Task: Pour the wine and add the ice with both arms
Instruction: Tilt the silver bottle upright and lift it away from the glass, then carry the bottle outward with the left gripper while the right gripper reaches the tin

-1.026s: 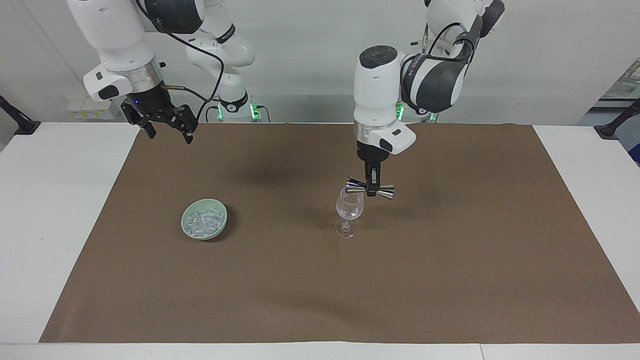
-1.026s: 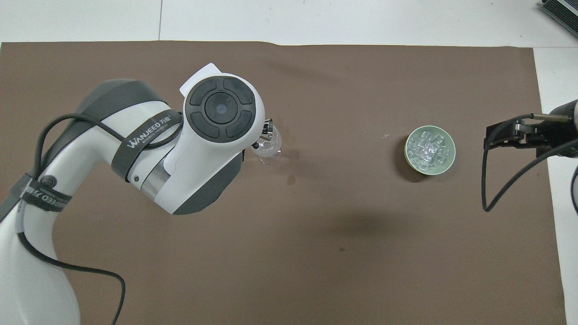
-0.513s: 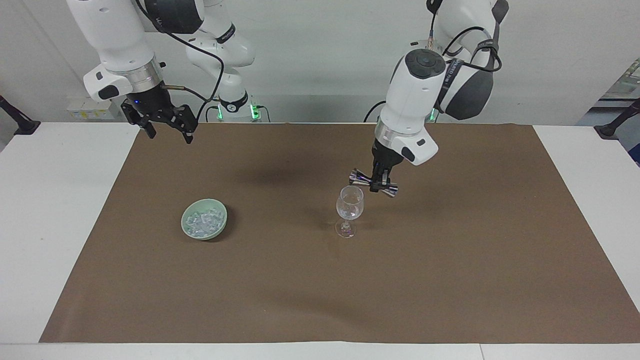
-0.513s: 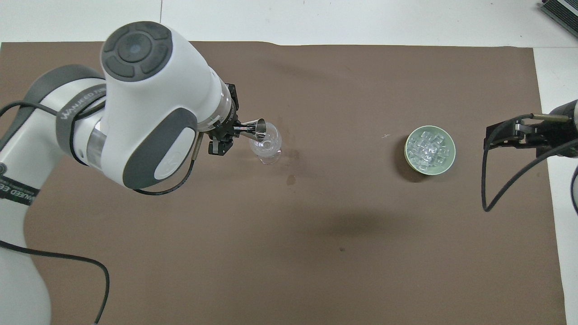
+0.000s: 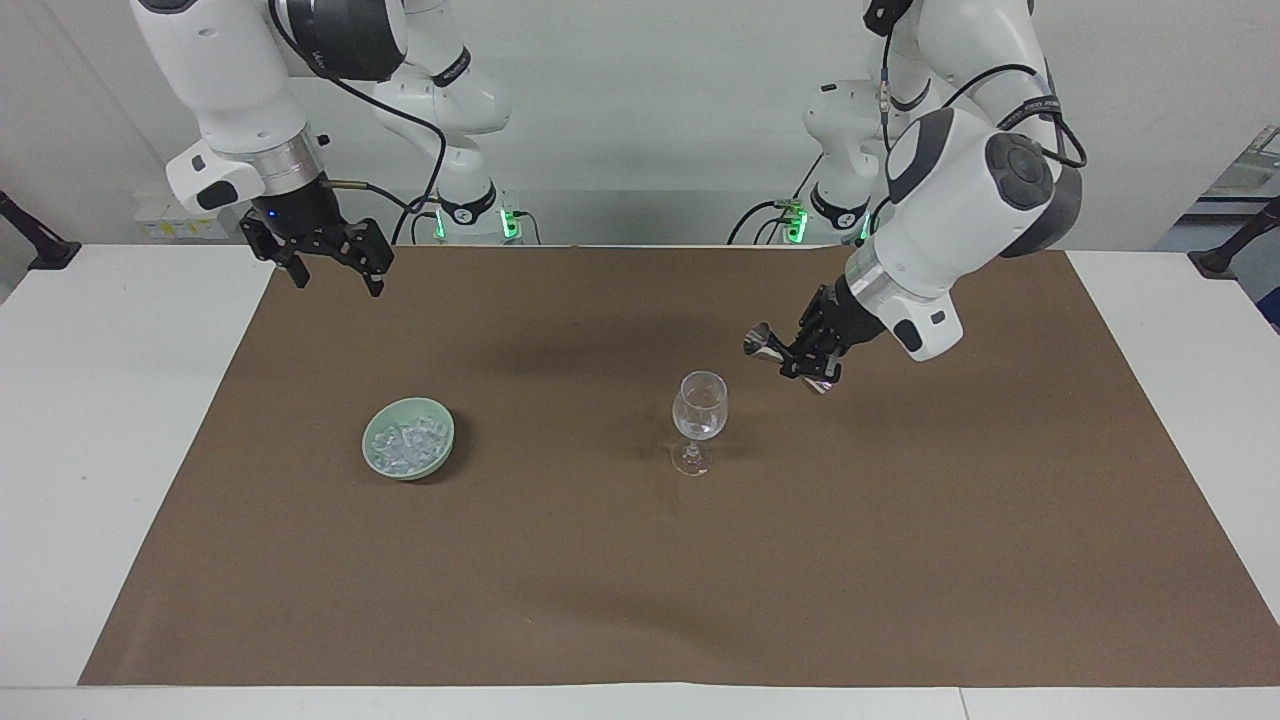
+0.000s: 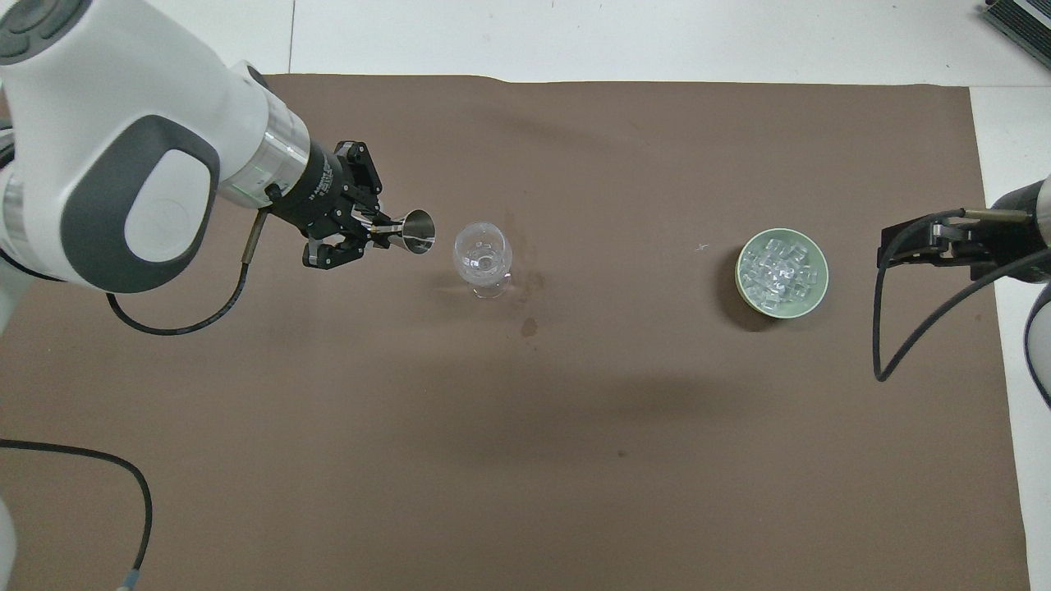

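Observation:
A clear stemmed glass (image 5: pixel 699 412) (image 6: pixel 483 259) stands upright mid-mat. I cannot make out wine in it. My left gripper (image 5: pixel 801 361) (image 6: pixel 374 235) is shut on the waist of a steel jigger (image 5: pixel 760 344) (image 6: pixel 417 232). It holds the jigger tilted in the air beside the glass, toward the left arm's end, clear of the rim. The ice (image 5: pixel 404 442) (image 6: pixel 778 271) fills a pale green bowl (image 5: pixel 442 448) (image 6: pixel 818 294) toward the right arm's end. My right gripper (image 5: pixel 337 277) (image 6: pixel 888 249) waits open and empty, raised over the mat's edge beside the bowl.
A brown mat (image 5: pixel 640 580) (image 6: pixel 525 460) covers the white table (image 5: pixel 110 420). Small dark stains (image 6: pixel 530 327) mark the mat just nearer to the robots than the glass. The left arm's black cable (image 6: pixel 181 324) hangs over the mat.
The left gripper has swung away from over the glass toward the left arm's end, carrying the jigger along and turning it back toward upright. The right arm has hardly moved.

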Robot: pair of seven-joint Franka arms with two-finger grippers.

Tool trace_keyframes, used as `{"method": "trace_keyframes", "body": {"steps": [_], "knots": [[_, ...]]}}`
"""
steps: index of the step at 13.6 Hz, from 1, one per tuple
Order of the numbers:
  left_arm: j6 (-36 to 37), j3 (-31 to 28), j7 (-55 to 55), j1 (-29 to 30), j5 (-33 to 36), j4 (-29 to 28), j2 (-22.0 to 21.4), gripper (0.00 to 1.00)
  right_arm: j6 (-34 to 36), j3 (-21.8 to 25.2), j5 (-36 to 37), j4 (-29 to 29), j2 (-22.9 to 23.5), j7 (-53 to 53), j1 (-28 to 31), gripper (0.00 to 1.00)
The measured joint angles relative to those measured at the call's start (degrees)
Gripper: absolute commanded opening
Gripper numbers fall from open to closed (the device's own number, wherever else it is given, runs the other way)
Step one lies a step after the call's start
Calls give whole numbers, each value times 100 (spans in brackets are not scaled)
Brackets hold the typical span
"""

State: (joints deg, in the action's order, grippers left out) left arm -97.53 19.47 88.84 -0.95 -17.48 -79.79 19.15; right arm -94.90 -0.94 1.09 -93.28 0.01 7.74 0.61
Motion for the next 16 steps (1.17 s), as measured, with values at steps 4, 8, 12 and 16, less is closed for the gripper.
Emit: {"method": "trace_keyframes", "body": {"steps": [4, 8, 12, 16], "knots": [[484, -870, -1021, 5, -1155, -7, -6, 0, -555, 1, 0, -451, 8, -78, 7, 100], [988, -1524, -1720, 34, -1917, -141, 75, 0, -1288, -2, 0, -1035, 83, -81, 5, 100], [1512, -2136, -2489, 68, -2571, -354, 307, 0, -1642, -7, 0, -1226, 376, -214, -8, 100], [1954, -2662, -3181, 138, -3084, -531, 576, 0, -2124, -7, 0, -1421, 659, -311, -8, 100]]}}
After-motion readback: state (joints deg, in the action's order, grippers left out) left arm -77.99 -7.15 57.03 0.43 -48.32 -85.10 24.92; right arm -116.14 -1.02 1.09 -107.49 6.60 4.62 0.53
